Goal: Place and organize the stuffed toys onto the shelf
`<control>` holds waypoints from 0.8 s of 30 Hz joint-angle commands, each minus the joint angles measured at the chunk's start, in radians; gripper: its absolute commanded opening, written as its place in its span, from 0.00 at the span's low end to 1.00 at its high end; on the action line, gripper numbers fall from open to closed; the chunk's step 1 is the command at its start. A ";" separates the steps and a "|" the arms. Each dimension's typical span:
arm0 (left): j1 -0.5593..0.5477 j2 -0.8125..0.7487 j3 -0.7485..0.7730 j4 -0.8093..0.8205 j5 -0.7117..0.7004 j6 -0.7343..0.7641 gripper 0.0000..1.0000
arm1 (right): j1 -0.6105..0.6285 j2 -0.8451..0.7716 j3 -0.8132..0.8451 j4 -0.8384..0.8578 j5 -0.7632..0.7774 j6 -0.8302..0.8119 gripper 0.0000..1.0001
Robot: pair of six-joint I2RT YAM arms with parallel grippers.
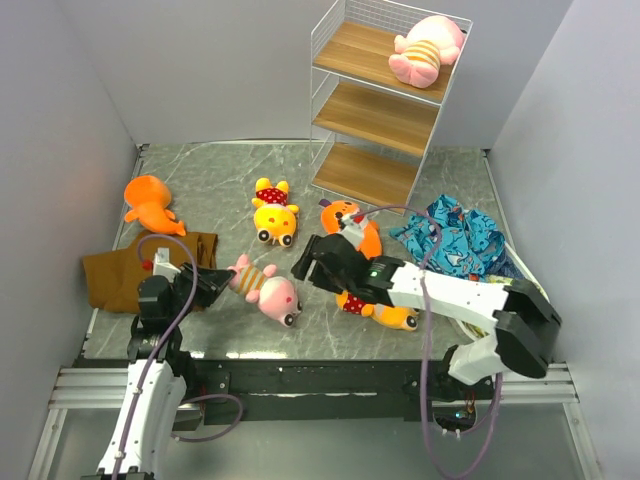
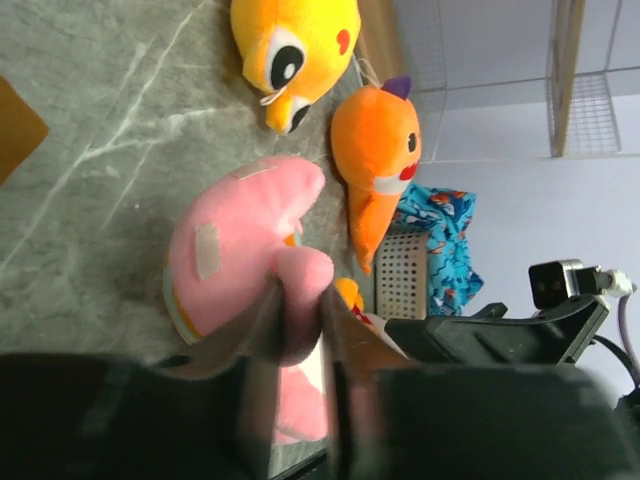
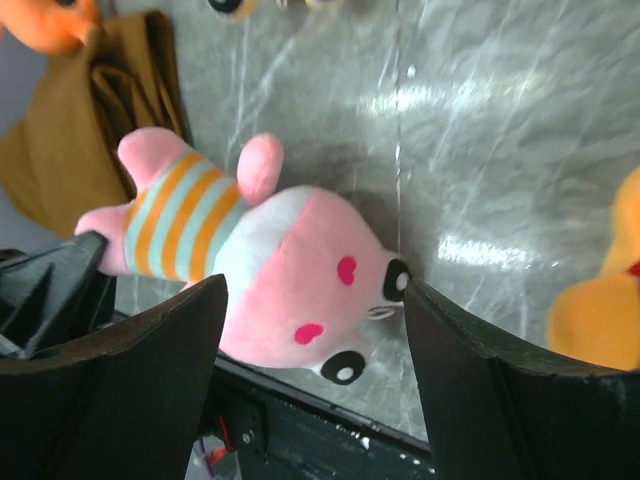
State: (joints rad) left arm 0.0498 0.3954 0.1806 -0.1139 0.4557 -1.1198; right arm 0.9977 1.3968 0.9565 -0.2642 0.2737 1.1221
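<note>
We see the left jaws clamped on a limb at the foot end of the pink striped toy. It is held up off the desk stretching straight away from them, its long axis running from that pinched limb toward the right jaws, so the left arm is the nearer. The right jaws stand wide apart and grip nothing, the toy's head showing between them, while the shelf stands well beyond them. We can read no brand, label or writing, only a blank pale patch on the pink toy.
</note>
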 commanded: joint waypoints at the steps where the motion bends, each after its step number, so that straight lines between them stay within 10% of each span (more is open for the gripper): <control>1: -0.002 -0.001 -0.004 -0.021 0.015 0.000 0.41 | 0.030 0.079 0.088 0.006 -0.051 0.062 0.78; 20: -0.005 0.094 0.275 -0.138 -0.156 0.161 0.92 | 0.102 0.278 0.148 -0.024 0.041 -0.109 0.67; 24: -0.004 0.242 0.383 -0.113 -0.189 0.236 0.97 | 0.102 0.263 0.108 0.040 0.074 -0.270 0.37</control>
State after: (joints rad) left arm 0.0479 0.5343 0.4656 -0.2596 0.3260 -0.9897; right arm 1.0954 1.6836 1.0813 -0.2768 0.2672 1.0363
